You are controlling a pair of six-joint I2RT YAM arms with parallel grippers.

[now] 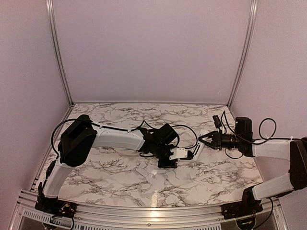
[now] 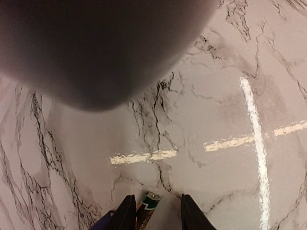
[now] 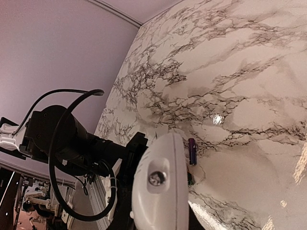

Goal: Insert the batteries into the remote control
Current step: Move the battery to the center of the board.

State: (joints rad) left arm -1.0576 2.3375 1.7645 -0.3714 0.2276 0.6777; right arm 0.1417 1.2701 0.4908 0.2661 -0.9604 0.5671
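The white remote control (image 1: 181, 153) is held end-on in my right gripper (image 1: 200, 140), well above the marble table; in the right wrist view it (image 3: 160, 191) fills the bottom centre and hides the fingers. My left gripper (image 1: 168, 160) is low over the table beside the remote. In the left wrist view its fingers (image 2: 156, 199) stand apart around a dark battery (image 2: 148, 206) with a green band, which lies against the left finger. A second, purple battery (image 3: 192, 151) lies on the table next to the remote.
A small white piece (image 1: 153, 172) lies on the table in front of the left gripper. A large dark blurred shape (image 2: 96, 48) fills the upper left of the left wrist view. Metal rails edge the table (image 1: 144, 206).
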